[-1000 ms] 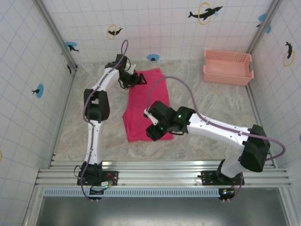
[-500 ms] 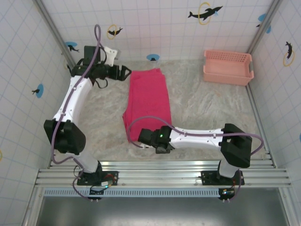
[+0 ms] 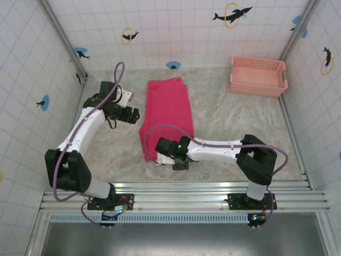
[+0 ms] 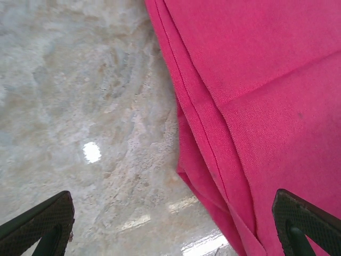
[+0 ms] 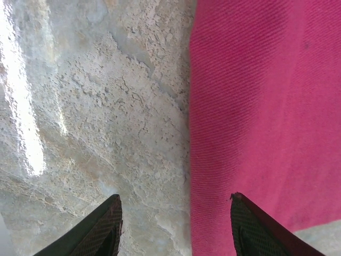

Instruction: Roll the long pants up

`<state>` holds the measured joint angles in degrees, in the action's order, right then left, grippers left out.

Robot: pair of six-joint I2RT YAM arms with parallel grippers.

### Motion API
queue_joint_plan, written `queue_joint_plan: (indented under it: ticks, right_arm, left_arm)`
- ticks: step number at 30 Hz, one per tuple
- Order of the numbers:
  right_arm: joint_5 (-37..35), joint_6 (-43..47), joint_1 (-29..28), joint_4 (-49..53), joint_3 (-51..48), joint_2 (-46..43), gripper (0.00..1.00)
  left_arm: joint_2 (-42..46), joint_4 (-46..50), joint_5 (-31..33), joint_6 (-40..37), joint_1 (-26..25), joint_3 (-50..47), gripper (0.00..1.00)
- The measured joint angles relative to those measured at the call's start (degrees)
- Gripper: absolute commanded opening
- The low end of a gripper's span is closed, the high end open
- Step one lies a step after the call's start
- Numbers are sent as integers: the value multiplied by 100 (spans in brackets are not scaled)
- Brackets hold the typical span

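1. Lying flat on the marbled table (image 3: 240,122), folded lengthwise, the bright magenta cloth trousers (image 3: 168,114) are not yet rolled.
2. The right gripper (image 5: 176,221) sits low at their near right corner, jaws parted astride the cloth edge, gripping nothing.
3. The left gripper (image 4: 170,224) gapes wide beside their left edge, empty.
4. The risk, I reckon: pinching only the top layer, so the roll starts crooked.

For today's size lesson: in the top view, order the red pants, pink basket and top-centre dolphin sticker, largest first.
1. long pants
2. basket
3. dolphin sticker, farther off on the back wall, yet plainly the smallest.
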<state>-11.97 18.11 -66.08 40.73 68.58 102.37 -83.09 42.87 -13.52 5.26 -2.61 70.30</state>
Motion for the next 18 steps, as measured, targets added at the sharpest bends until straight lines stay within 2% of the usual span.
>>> queue_joint_plan:
  ticks: [6, 10, 15, 16, 18]
  right_arm:
    - [306, 50, 179, -164, 20, 157, 48]
    - [415, 85, 382, -260, 92, 348, 46]
    - [518, 192, 555, -365, 157, 507, 35]
    - [535, 192, 577, -389, 157, 514, 36]
    - [535, 197, 625, -446, 157, 516, 45]
  left_arm:
    - [527, 31, 13, -79, 0, -271, 98]
    - [710, 28, 11, -79, 0, -509, 98]
    - [966, -105, -146, -76, 0, -831, 97]
    - [1016, -133, -186, -79, 0, -887, 98]
    - [1150, -188, -295, -76, 0, -1021, 98]
